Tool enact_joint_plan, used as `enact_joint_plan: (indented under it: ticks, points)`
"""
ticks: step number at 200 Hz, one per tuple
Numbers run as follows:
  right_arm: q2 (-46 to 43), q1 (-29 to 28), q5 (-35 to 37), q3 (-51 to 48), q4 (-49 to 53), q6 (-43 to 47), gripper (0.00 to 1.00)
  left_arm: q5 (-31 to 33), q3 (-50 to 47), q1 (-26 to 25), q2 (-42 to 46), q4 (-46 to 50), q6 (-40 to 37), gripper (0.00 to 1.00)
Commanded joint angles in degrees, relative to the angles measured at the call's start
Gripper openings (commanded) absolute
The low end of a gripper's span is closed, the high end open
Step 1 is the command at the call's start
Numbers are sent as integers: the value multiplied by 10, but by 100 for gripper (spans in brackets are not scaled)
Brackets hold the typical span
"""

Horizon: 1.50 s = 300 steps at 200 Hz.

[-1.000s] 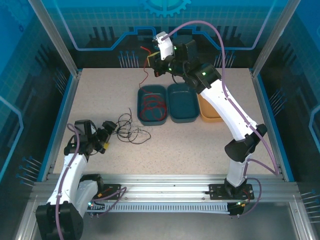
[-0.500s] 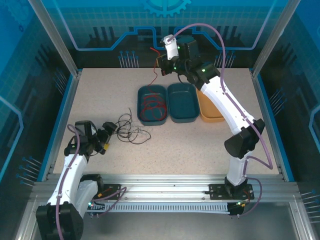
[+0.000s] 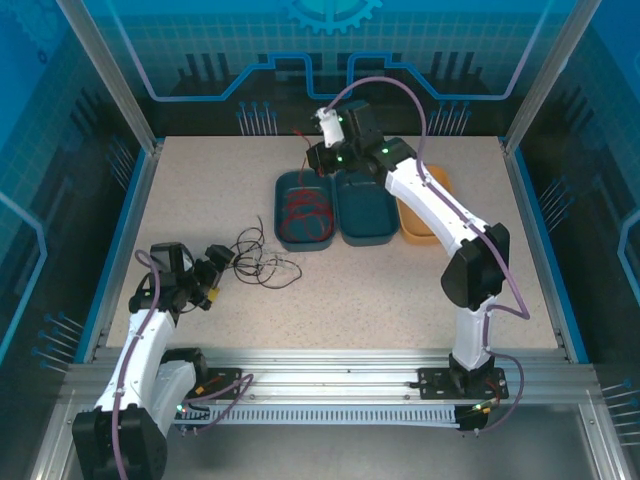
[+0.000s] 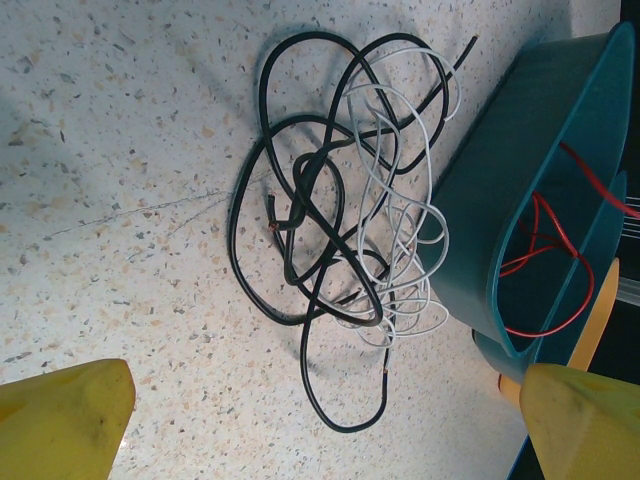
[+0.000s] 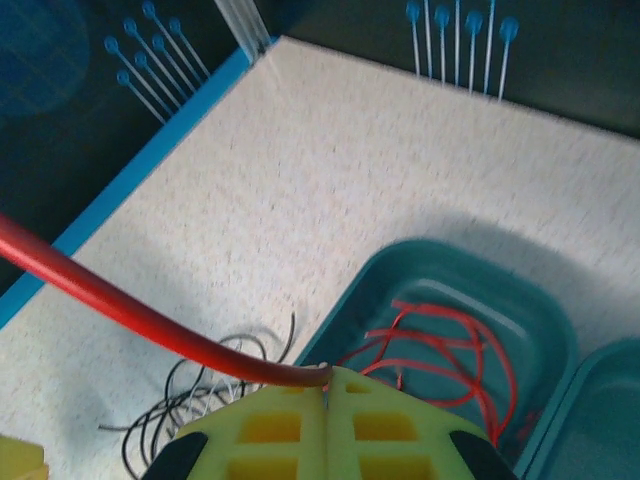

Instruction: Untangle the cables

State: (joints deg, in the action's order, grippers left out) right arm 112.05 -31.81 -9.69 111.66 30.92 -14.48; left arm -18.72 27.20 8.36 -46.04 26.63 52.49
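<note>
Nearest, the left gripper [image 3: 210, 272] sits low over the table [image 3: 200, 190], jaws wide apart with nothing between them. Just beyond lies the black and white tangle [image 4: 340, 230], close beside the teal tray [image 3: 279, 215]. The red cable [image 5: 130, 310] coils in that tray, one strand rising to the right gripper [image 5: 326, 390], which is clamped on it. Right of these stand a second teal tray [image 3: 365, 215] and an orange tray [image 3: 411, 226].

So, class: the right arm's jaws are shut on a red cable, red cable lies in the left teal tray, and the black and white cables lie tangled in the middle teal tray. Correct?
One slip: the black and white cables lie tangled on the table, beside the left teal tray, not in the middle teal tray. The left wrist view shows it. The rest stands.
</note>
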Motion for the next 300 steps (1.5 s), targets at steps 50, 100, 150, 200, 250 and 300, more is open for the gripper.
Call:
enact_joint_plan:
  ticks: [50,100,150,200,250,300]
  points:
    - [30,3,27,-32,77,-7,0,2,-10,4,7,-3,4,99]
    - [71,3,84,2,143,11,0,1,-12,4,13,-2,6,99]
    - [122,-10,134,43,178,35,0,2,-13,4,14,1,6,99]
    - [189,-27,177,109,207,54,0,0,-13,4,13,-1,7,99]
    - [270,-36,200,190,239,72,0,-1,-12,4,13,-3,9,99]
    - [322,-36,200,239,252,83,0,-4,-12,4,13,-3,8,99]
